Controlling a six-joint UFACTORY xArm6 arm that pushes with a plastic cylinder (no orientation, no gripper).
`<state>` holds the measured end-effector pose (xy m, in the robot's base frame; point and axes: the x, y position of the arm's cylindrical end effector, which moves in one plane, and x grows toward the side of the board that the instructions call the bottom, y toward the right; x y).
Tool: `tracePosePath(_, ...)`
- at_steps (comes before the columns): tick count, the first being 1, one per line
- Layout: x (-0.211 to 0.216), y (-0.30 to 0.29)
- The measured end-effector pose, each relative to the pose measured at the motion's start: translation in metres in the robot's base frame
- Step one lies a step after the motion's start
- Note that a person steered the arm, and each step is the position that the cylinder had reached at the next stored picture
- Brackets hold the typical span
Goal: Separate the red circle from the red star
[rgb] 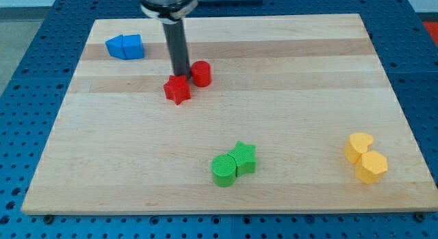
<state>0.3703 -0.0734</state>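
Red circle [200,74], a short red plastic cylinder standing on its flat end, is sitting on the pale wooden board [274,61] in its upper-left part, and the red star [177,90], a red plastic star-shaped block, is lying just below it and toward the view's left. The two are looking as if they are touching or nearly so; the gap, if any, is too small to tell. My tip [181,75], the lower end of the straight dark rod, is resting just at the view's left of the red circle and right above the red star, tucked into the corner the pair is forming. It has no jaws to open or close; it is simply standing down at the board, seemingly against both blocks, though contact cannot be confirmed.

What matters for the coming move is that the red circle is lying toward the view's right of my tip, with the red star below it. So a push toward the view's right would probably be carrying the circle away while leaving the star behind. The risk I am judging is the rod grazing a star point and dragging it along.

Elsewhere, blue blocks [125,46], a green pair [233,165] and a yellow pair [365,157] are sitting well apart from this.
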Motion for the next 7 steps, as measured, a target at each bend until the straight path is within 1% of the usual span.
tracePosePath(4,-0.020,0.161)
tracePosePath(5,-0.021,0.183)
tracePosePath(6,-0.011,0.161)
tracePosePath(7,0.023,0.134)
